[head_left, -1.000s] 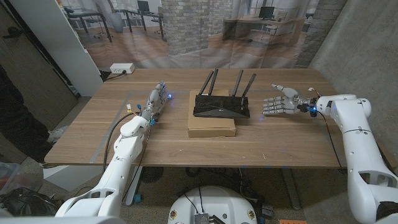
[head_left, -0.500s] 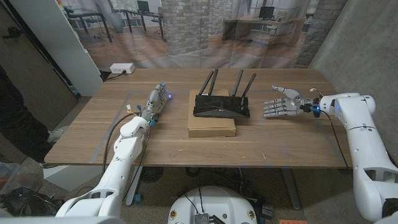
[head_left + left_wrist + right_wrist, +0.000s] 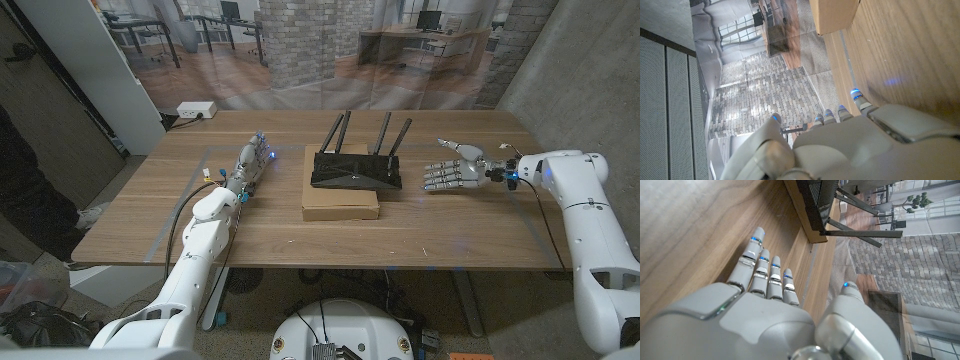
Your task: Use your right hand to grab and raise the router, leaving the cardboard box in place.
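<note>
A black router (image 3: 356,170) with several upright antennas sits on a flat cardboard box (image 3: 340,200) at the middle of the wooden table. My right hand (image 3: 452,170) is open, fingers stretched toward the router, a short gap to its right. The right wrist view shows those fingers (image 3: 765,272) over the tabletop, with the router (image 3: 815,202) and box edge (image 3: 800,210) ahead. My left hand (image 3: 250,162) stands open to the left of the box; in the left wrist view its fingers (image 3: 840,112) hold nothing and a box corner (image 3: 832,15) shows beyond.
A white power strip (image 3: 196,110) lies at the table's far left corner. Cables run along my left forearm (image 3: 205,215). The table's right edge (image 3: 530,190) lies under my right forearm. A printed office backdrop hangs behind the table.
My right hand has drifted slightly to the right, staying open. The left hand, router and box have not moved.
</note>
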You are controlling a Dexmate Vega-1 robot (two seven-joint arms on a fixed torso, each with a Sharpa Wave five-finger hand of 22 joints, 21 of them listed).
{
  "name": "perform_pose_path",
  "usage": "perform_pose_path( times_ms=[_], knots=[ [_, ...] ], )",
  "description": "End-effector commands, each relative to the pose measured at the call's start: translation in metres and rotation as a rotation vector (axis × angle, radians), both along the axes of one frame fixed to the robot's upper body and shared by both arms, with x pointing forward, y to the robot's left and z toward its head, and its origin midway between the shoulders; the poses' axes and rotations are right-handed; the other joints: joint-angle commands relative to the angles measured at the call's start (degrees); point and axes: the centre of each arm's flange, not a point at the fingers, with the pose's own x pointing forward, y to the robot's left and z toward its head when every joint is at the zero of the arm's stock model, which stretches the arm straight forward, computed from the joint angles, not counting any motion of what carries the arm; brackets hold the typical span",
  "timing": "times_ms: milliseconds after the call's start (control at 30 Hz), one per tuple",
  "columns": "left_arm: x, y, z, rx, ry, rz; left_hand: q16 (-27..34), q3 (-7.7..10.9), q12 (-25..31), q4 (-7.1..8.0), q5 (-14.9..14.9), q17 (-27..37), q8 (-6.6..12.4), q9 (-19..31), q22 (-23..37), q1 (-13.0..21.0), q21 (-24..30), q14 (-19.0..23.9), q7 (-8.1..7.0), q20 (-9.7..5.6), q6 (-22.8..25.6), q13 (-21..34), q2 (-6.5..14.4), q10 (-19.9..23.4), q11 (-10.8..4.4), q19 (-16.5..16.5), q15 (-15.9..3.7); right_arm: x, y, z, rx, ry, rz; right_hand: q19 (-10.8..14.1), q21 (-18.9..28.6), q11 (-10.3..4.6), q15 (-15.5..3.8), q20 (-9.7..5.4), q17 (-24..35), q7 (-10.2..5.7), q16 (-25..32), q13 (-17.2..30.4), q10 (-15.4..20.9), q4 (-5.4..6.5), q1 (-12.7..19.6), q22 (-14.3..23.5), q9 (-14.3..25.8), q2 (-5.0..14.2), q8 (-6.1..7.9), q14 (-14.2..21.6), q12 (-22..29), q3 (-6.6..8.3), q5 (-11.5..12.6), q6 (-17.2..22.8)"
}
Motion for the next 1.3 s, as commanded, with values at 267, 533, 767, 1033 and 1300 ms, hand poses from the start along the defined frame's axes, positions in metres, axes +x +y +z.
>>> perform_pose_path(
  times_ms=[267, 533, 767, 1033, 1300],
  knots=[
    [0.000, 0.000, 0.000, -0.006, 0.004, -0.005, -0.04, -0.22, 0.07, -0.04, 0.55, 0.13, 0.13, 0.13, 0.29, 0.23, -0.20, -5.16, 0.15, 0.58, -4.59, 0.25, 0.31, -4.85, 0.23, -4.60, 0.22, -0.001, 0.001, 0.000, -0.052, 0.007, 0.104, -1.48, -1.55, -0.08, -0.47, -0.61, 0.18, 4.32, -1.04, 0.59, -2.80, -3.21, 6.30, 0.24, 0.17, 1.51, -0.84, -2.01, -1.15, 1.91, -0.47, -3.26],
    [0.000, 0.000, -0.002, -0.009, 0.004, -0.006, -0.03, -0.29, 0.09, -0.04, 0.56, 0.13, 0.14, 0.13, 0.30, 0.22, -0.39, -5.17, 0.21, 0.60, -4.60, 0.25, 0.33, -4.83, 0.37, -4.54, 0.24, 0.000, 0.005, 0.003, -0.098, 0.034, 0.159, -0.71, -1.57, -0.10, -1.15, -1.33, 0.18, 4.46, -0.79, 0.77, -3.29, -3.92, 7.80, 0.23, 0.23, 0.92, -0.78, -1.45, -1.11, 1.91, -0.54, -3.88],
    [-0.001, 0.001, -0.004, -0.013, 0.005, -0.005, -0.06, -0.36, 0.06, -0.06, 0.58, 0.13, 0.11, 0.13, 0.30, 0.22, -0.60, -5.26, 0.18, 0.62, -4.71, 0.25, 0.32, -4.95, 0.23, -4.61, 0.27, 0.001, 0.009, 0.004, -0.113, 0.050, 0.177, 0.15, -1.41, -0.11, -1.51, -1.77, 0.22, 4.50, -0.43, 0.94, -2.88, -4.10, 8.52, 0.25, 0.29, 0.63, -0.64, -0.51, -0.75, 1.82, -0.47, -3.85],
    [-0.002, 0.004, -0.008, -0.019, 0.006, -0.003, -0.06, -0.44, 0.08, -0.10, 0.59, 0.12, 0.12, 0.13, 0.31, 0.23, -0.81, -5.30, 0.23, 0.62, -4.76, 0.25, 0.29, -4.97, 0.34, -4.56, 0.25, 0.002, 0.014, 0.007, -0.133, 0.060, 0.185, 0.46, -1.45, -0.11, -1.35, -1.95, 0.26, 4.54, -0.32, 1.11, -2.53, -4.13, 9.04, 0.27, 0.36, 0.42, -0.44, -0.12, -0.44, 1.69, -0.35, -3.48],
    [-0.003, 0.006, -0.011, -0.029, 0.006, -0.004, -0.06, -0.51, 0.07, -0.15, 0.61, 0.11, 0.13, 0.13, 0.31, 0.26, -0.99, -5.30, 0.29, 0.63, -4.78, 0.25, 0.26, -5.04, 0.37, -4.49, 0.33, 0.004, 0.022, 0.010, -0.147, 0.065, 0.203, 0.62, -1.52, -0.11, -1.39, -2.02, 0.30, 4.54, -0.37, 1.24, -2.36, -4.11, 9.41, 0.27, 0.41, 0.26, -0.33, -0.15, -0.26, 1.55, -0.22, -3.25]
  ],
)
